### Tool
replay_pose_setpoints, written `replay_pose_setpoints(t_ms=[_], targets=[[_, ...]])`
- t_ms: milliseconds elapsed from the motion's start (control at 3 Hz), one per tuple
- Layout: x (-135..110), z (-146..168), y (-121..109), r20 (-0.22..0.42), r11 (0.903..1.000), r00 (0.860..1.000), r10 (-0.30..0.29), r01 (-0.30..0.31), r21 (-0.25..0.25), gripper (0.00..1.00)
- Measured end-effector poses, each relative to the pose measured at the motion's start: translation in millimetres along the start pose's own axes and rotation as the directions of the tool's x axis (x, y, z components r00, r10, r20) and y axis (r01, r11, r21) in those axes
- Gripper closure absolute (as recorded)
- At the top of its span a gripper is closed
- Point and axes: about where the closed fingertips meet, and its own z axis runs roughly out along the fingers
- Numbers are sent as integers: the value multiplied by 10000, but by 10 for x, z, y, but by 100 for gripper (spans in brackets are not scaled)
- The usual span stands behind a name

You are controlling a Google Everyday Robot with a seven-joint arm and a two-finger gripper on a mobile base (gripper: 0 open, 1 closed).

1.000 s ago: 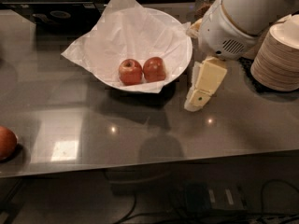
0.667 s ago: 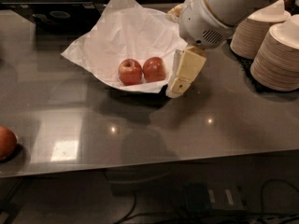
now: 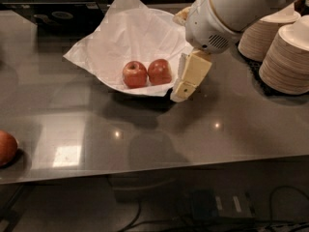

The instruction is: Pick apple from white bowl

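Note:
The white bowl (image 3: pixel 116 42), lined with crumpled white paper, stands at the back middle of the grey table. Two apples lie in it. The evenly deep-red apple (image 3: pixel 160 71) is on the right. A red apple with a yellowish top and stem dimple (image 3: pixel 134 75) touches it on the left. My gripper (image 3: pixel 180 94), beige and pointing down-left from the white arm (image 3: pixel 227 13), hangs at the bowl's right rim, just right of the deep-red apple and a little lower than it in the view. It holds nothing that I can see.
Stacks of beige paper bowls (image 3: pixel 288 57) stand at the right, with another stack (image 3: pixel 263 33) behind them. An orange-brown fruit (image 3: pixel 6 148) lies at the far left near the table's front edge. A dark appliance (image 3: pixel 58 16) sits at the back left.
The arm has swung left towards the bowl. The gripper has moved from beside the bowl stacks to the bowl's right rim, close to the deep-red apple. The apples have not moved.

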Motion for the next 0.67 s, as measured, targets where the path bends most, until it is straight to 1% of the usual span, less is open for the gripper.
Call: replay_pose_setpoints(t_ms=[333, 667], targets=[[173, 185, -149, 405, 9980, 9976, 568, -578, 238, 0], [319, 349, -291, 947, 9935, 9895, 1092, -1117, 217, 0]])
